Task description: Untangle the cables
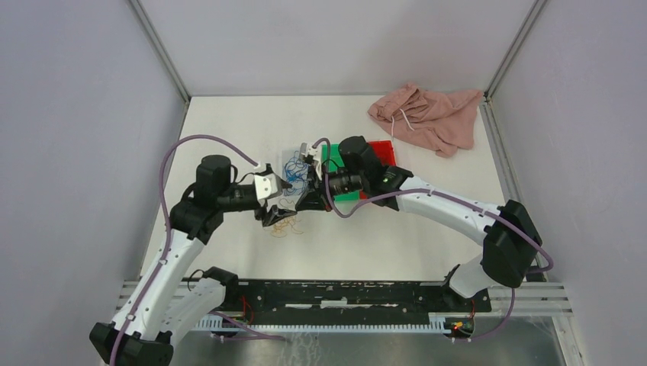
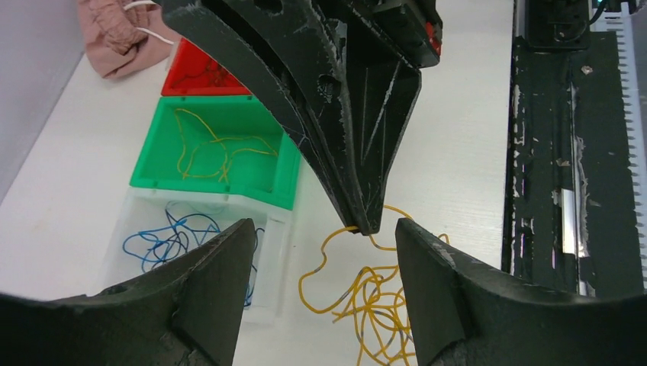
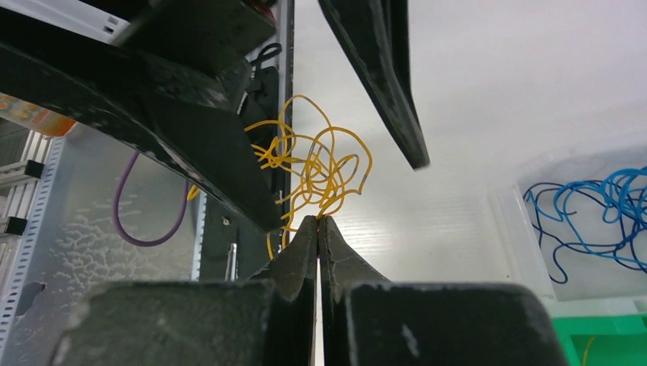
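A clump of yellow-orange cables (image 2: 374, 297) hangs in the air from my right gripper; it also shows in the right wrist view (image 3: 320, 164) and the top view (image 1: 286, 226). My right gripper (image 3: 318, 219) is shut on one yellow strand at the clump's edge, its tips meeting well above the table (image 2: 366, 221). My left gripper (image 2: 324, 226) is open, its jaws to either side of the clump and of the right fingertips, holding nothing. Blue cables (image 2: 172, 240) lie in a clear bin (image 2: 271, 293). A yellow cable (image 2: 217, 145) lies in the green bin (image 2: 282, 179). A dark red cable (image 2: 206, 72) lies in the red bin (image 2: 183, 84).
The three bins stand in a row (image 1: 336, 171) just behind the grippers. A pink cloth (image 1: 427, 114) with a white drawstring lies at the back right. A black rail (image 1: 343, 293) runs along the table's near edge. Purple arm cables (image 1: 179, 152) loop over both arms.
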